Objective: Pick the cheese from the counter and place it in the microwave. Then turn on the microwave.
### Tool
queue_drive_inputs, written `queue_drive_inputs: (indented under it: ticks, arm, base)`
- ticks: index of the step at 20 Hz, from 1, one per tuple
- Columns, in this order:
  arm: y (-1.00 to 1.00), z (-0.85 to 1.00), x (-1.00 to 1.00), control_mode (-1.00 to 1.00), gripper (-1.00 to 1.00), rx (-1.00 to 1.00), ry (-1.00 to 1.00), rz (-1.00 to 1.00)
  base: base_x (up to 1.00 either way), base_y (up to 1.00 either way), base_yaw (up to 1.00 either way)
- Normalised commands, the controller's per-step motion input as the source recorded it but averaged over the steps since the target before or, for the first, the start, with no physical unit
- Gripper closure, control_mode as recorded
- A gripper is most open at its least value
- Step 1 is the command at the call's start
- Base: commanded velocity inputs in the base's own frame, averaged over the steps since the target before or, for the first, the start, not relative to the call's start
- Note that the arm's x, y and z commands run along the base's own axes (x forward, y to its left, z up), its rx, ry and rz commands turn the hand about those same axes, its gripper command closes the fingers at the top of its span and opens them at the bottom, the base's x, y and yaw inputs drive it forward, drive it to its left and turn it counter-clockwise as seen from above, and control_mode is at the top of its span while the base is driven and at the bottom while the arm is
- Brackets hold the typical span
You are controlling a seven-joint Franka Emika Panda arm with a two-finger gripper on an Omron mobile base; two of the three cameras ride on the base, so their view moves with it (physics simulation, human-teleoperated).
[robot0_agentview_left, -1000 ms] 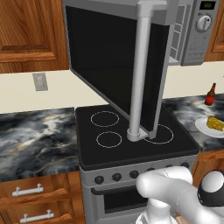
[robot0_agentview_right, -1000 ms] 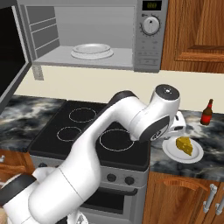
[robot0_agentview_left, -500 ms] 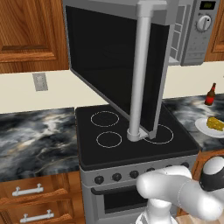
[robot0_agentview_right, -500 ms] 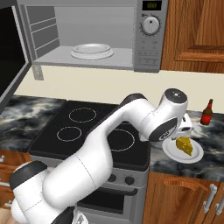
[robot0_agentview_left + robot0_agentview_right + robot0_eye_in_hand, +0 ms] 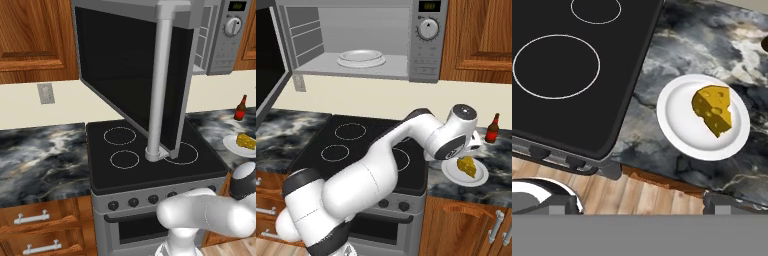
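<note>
The cheese [image 5: 713, 109], a yellow wedge with holes, lies on a white plate [image 5: 674, 117] on the marbled counter [image 5: 682, 45], right of the stovetop. My gripper [image 5: 643, 202] hovers above it, open, with the fingertips [image 5: 724, 201] wide apart and nothing between them. From the right base view, the cheese [image 5: 467, 166] sits just below my wrist [image 5: 458, 132]; the left base view has the cheese [image 5: 244, 141] at its right edge. The microwave [image 5: 426, 45] hangs above the stove with its door [image 5: 125, 65] swung wide open. A white plate [image 5: 361, 57] lies inside.
A brown bottle [image 5: 492, 129] with a red label stands on the counter behind the plate. The black stovetop [image 5: 356, 145] lies left of the plate, over an oven with black knobs [image 5: 132, 202]. The open door's long bar handle [image 5: 161, 85] juts out over the stove.
My wrist has swung further right and now sits over the plate with the cheese. Cheese, plate and microwave door have not moved.
</note>
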Motion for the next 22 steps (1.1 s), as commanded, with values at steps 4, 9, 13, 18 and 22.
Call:
queue_drive_inputs:
  ticks: [4,9,13,18,22]
  arm:
    - [-0.20,-0.18,0.29,-1.00,-1.00,0.00,0.00,0.00]
    - [-0.14,-0.19,0.32,-1.00,-1.00,0.00,0.01,0.00]
    - [-0.14,-0.18,0.33,-1.00,-1.00,0.00,0.06,0.00]
    - [-0.22,-0.17,0.26,-1.00,-1.00,0.00,0.03,0.01]
    - [-0.15,-0.08,0.29,-1.00,-1.00,0.00,0.04,0.00]
  base:
    - [0.00,0.00,0.00]
    - [0.00,0.00,0.00]
    - [0.00,0.00,0.00]
    - [0.00,0.00,0.00]
    - [0.00,0.00,0.00]
